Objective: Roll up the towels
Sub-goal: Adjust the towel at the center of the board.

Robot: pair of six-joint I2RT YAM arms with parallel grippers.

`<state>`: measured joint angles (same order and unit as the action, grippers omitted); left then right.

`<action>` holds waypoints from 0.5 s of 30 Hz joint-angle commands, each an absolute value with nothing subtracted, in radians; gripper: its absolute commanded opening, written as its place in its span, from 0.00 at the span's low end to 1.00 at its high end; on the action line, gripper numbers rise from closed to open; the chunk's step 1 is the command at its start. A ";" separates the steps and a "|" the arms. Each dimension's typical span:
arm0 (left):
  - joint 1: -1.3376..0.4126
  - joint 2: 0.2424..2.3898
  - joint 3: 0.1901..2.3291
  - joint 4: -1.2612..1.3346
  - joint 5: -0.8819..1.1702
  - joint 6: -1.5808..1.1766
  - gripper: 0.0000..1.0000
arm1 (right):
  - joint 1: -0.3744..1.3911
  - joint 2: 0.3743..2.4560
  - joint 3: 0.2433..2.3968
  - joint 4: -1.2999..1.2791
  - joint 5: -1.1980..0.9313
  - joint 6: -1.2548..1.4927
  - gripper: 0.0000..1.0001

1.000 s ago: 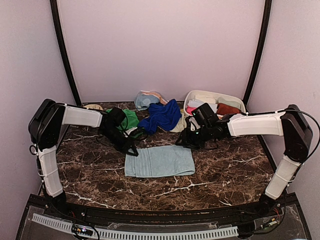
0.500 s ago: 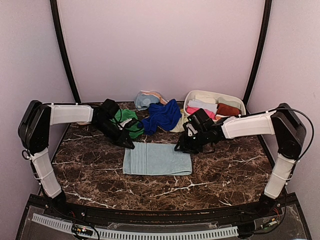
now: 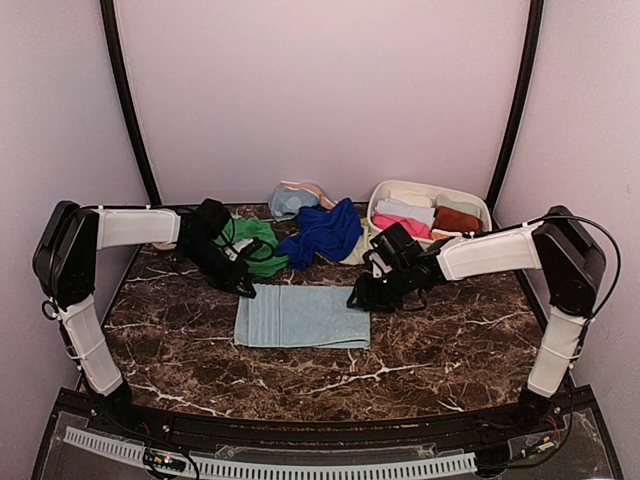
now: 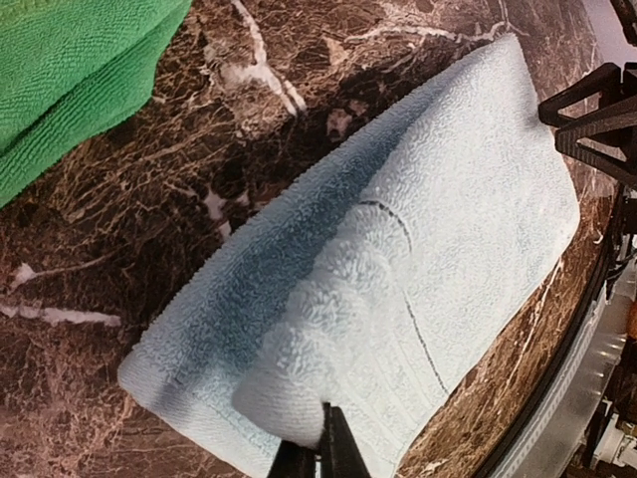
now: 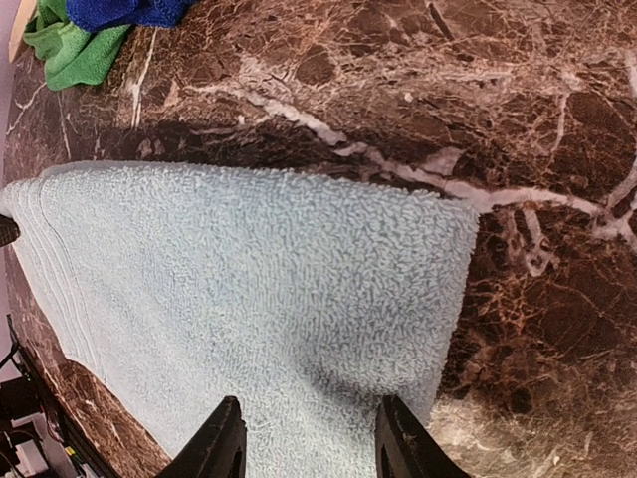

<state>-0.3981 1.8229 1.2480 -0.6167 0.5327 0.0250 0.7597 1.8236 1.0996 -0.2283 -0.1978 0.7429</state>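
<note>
A light blue towel [image 3: 302, 316] lies flat on the marble table [image 3: 450, 340]. My left gripper [image 3: 245, 288] sits at its far left corner. In the left wrist view that gripper [image 4: 323, 440] is shut on a raised fold of the light blue towel [image 4: 448, 229]. My right gripper [image 3: 358, 300] is at the towel's far right corner. In the right wrist view it [image 5: 309, 433] stands open, with the light blue towel [image 5: 249, 279] flat below its fingers [image 5: 221, 443].
A green towel [image 3: 258, 245] and a royal blue towel [image 3: 322, 232] are heaped behind the flat one, with another bundle [image 3: 295, 198] at the back wall. The white basin [image 3: 425, 184] at the back right holds rolled pink [image 3: 395, 222], white and rust [image 3: 455, 218] towels.
The light blue towel has slid to the left across the table. My left gripper pulled leftward with its corner, and my right gripper moved down.
</note>
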 commanded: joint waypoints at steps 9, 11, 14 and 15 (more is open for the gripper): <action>-0.355 1.767 1.182 -0.574 0.463 0.100 0.00 | 0.789 1.829 1.109 -0.190 -0.199 0.741 0.45; -0.336 1.772 1.176 -0.560 0.465 0.078 0.00 | 0.791 1.825 1.102 -0.187 -0.193 0.745 0.45; -0.315 1.799 1.177 -0.546 0.427 0.078 0.00 | 0.799 1.813 1.098 -0.181 -0.177 0.746 0.45; -0.316 1.807 1.175 -0.535 0.402 0.099 0.00 | 0.801 1.810 1.101 -0.176 -0.178 0.744 0.45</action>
